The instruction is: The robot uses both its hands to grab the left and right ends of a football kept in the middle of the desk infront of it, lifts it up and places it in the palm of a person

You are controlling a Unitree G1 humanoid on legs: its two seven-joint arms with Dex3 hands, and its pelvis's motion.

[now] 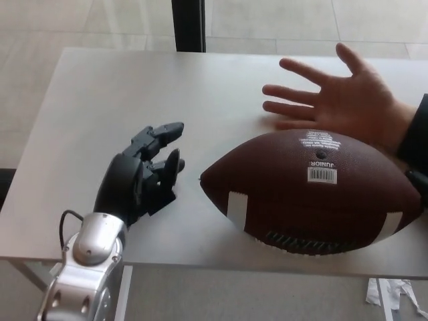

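Note:
A brown football (pixel 311 190) with white stripes and a barcode label lies on the white desk (pixel 100 87), right of the middle and near the front edge. My left hand (pixel 144 177) is moving over the desk just left of the ball's left tip, with a small gap between them. It is open, fingers apart and pointing toward the ball. A person's open hand (pixel 341 93), palm up with fingers spread, lies on the desk right behind the football. My right hand just shows at the right edge, by the ball's right tip.
The person's dark sleeve (pixel 416 130) enters at the right edge, and a dark sliver of my right hand sits behind the ball's right tip. A black post (pixel 187 25) stands beyond the desk's far edge. White desk legs show below the front edge.

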